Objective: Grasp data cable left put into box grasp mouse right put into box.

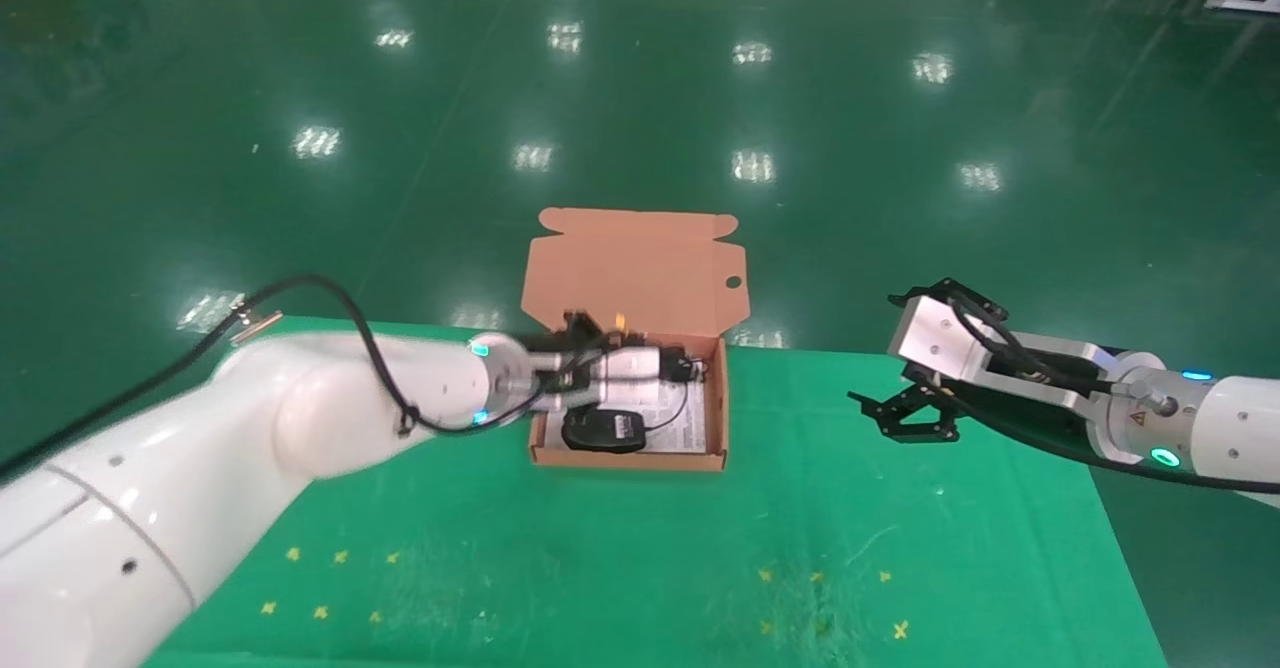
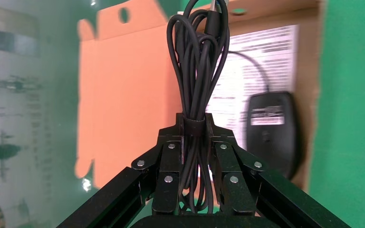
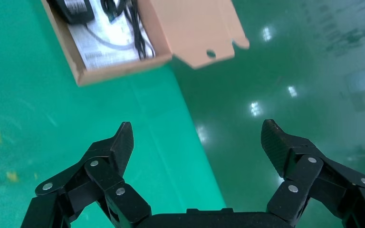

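Data cable (image 2: 197, 71) is gripped by the left gripper (image 2: 197, 142), whose fingers (image 2: 169, 159) are clenched on the bundle close to its binding band, so that the loops are kept together as one narrow bundle while they are carried. In the head view the bundle is hidden behind the wrist, but the left gripper (image 1: 640, 363) is seen over the open box (image 1: 716, 418), toward the hinged flap lid (image 1: 630, 273), which suggests that the cable is being lowered in. Whether the loops already touch the white printed sheet (image 2: 261, 61) cannot be told.

The mouse (image 1: 603, 431) is already lying inside the box, at the wall farthest from the flap, its thin cord (image 1: 675, 415) curving across the sheet; room beside the flap is thus left for the cable.

The left arm is stretched out low across the green table (image 1: 600, 568), the wrist tilted steeply down and pointed into the box. The right gripper (image 3: 197, 137) is held apart from the box, above the table's far edge, its fingers (image 3: 121, 142) spread wide and grasping nothing, the forearm angled inward toward the box.
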